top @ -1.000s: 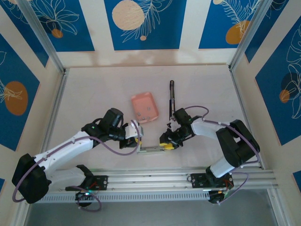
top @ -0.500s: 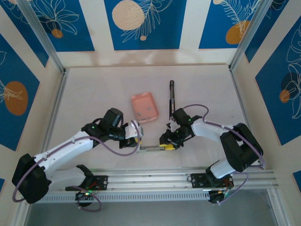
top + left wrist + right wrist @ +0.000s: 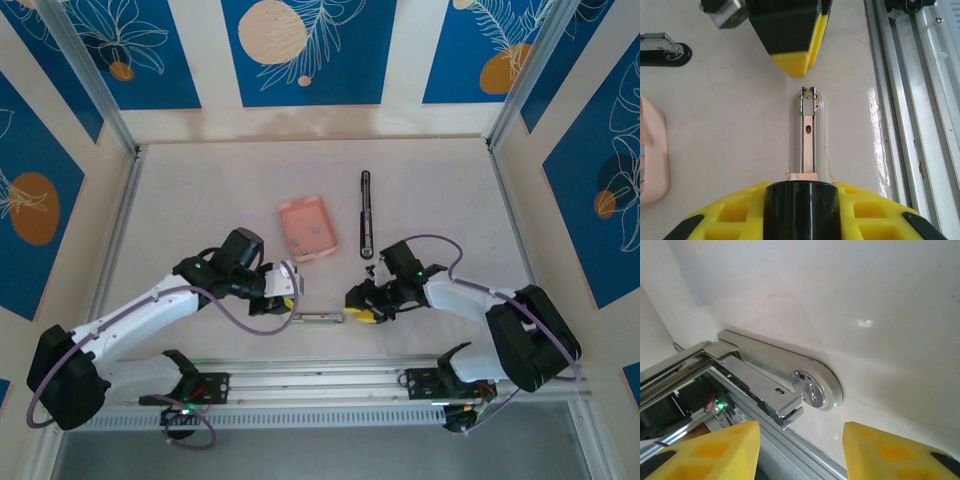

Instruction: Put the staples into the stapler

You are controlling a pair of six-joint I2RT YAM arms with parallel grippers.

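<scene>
Staples lie in the pink tray in the top view, well apart from the stapler near the table's front edge. The left gripper pinches the stapler's left end, and the right gripper hangs at the other end.

Left wrist: the stapler's near end sits clamped between the fingers, and a grey staple strip lies in the far end of its channel.

Right wrist: the fingers are spread with nothing between them, the stapler's tip just beyond.

By my reading, the stapler is steadied and a strip is already in the channel. Closing is left.
</scene>
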